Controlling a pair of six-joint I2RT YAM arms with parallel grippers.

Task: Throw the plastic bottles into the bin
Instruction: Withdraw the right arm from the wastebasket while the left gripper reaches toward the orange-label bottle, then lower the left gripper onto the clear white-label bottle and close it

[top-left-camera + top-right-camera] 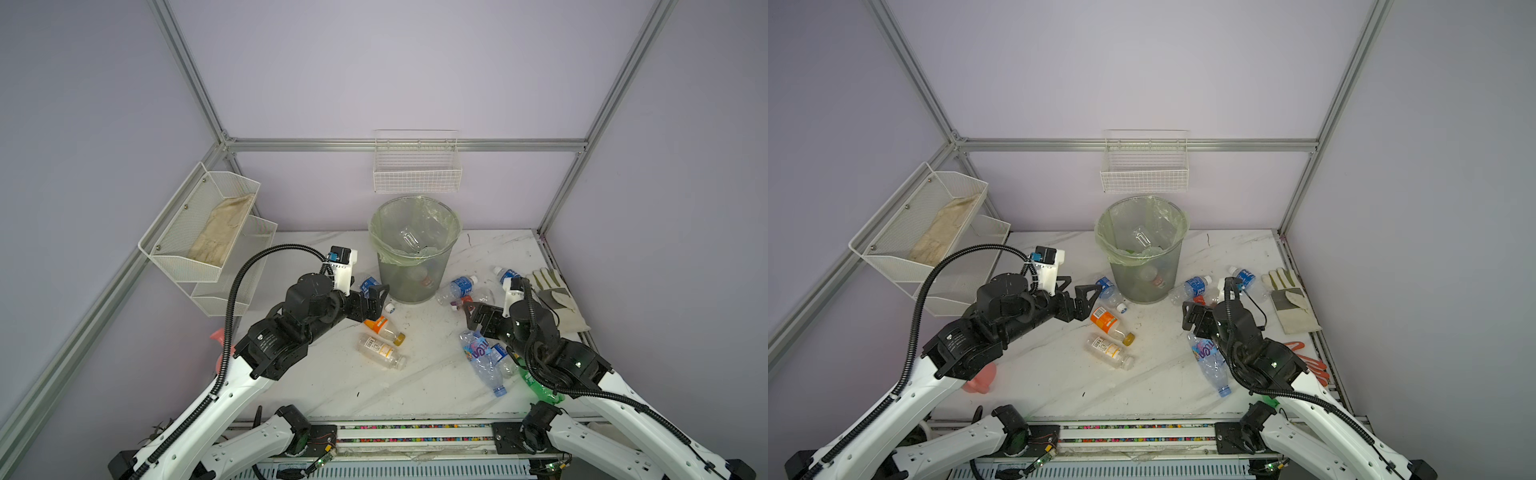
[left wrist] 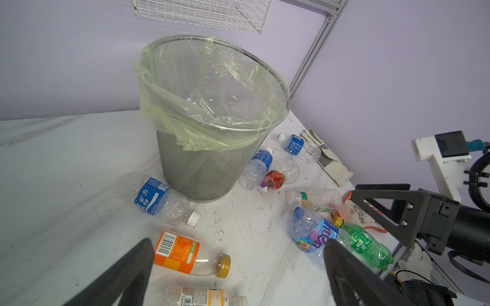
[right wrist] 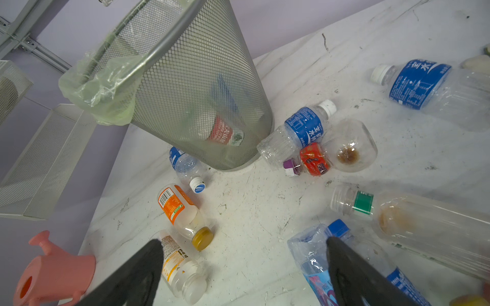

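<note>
Grey mesh bin (image 1: 399, 282) stands beyond both grippers. Left gripper (image 2: 238, 242), jaws wide and empty, hangs just by the orange bottle (image 2: 177, 251); right gripper (image 3: 243, 241), equally wide, by the crushed bottle (image 3: 307, 251). At least nine bottles (image 2: 156, 198) lie on the table (image 1: 332, 386).

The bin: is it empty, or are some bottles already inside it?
Not empty. A red-label bottle shows through the bin near its bottom; a top view shows a clear bottle inside too.
</note>
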